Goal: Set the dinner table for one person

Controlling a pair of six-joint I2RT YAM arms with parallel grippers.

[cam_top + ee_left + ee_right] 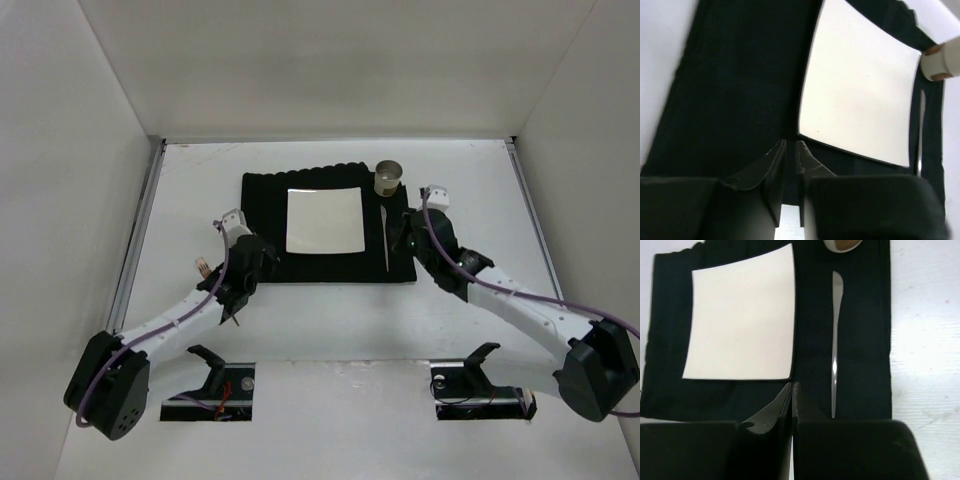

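Observation:
The white dinner table (330, 320) carries a black mat (265, 215). On the mat are a white square plate (324, 221), a silver knife (385, 240) to its right and a small cup (388, 178) at the far right corner. My left gripper (255, 262) hovers over the mat's near left part. In the left wrist view (790, 142) its jaws stand a narrow slit apart with nothing between them, short of the plate (860, 95). My right gripper (408, 240) is shut and empty (791, 384), just right of the knife (836, 340).
White walls close in the table at the left, back and right. Two black stands (215, 365) (470, 372) sit at the near edge by the arm bases. A thin dark sliver (235, 319) pokes out under the left forearm; I cannot tell what it is.

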